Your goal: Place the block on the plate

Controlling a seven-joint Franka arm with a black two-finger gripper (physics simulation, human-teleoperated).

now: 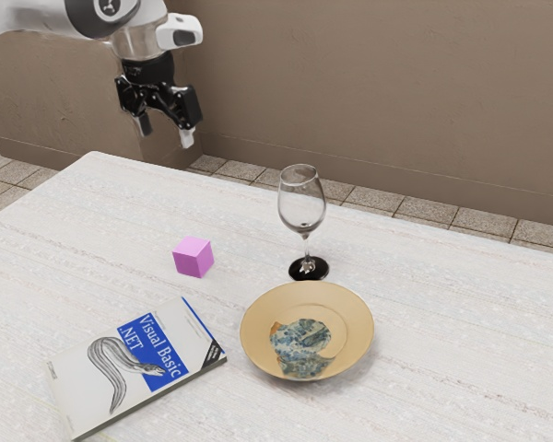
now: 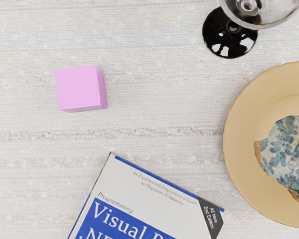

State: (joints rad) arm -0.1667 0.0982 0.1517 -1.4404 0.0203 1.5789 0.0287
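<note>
While the gripper point(image 1: 166, 132) hangs high, fingers parted, the pink block point(image 1: 193, 258) sits on the far side of the book point(image 1: 101, 368), toward the exterior view's left from the plate point(image 1: 254, 331). Likely light and rigid, it suits gripping by 2 opposite faces.

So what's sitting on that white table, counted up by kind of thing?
Block, pinkish purple: 1
Plate, tan with a blue-patterned middle: 1
Wine glass, clear with a black foot: 1
Book, "Visual Basic .NET": 1
Total: 4
</note>
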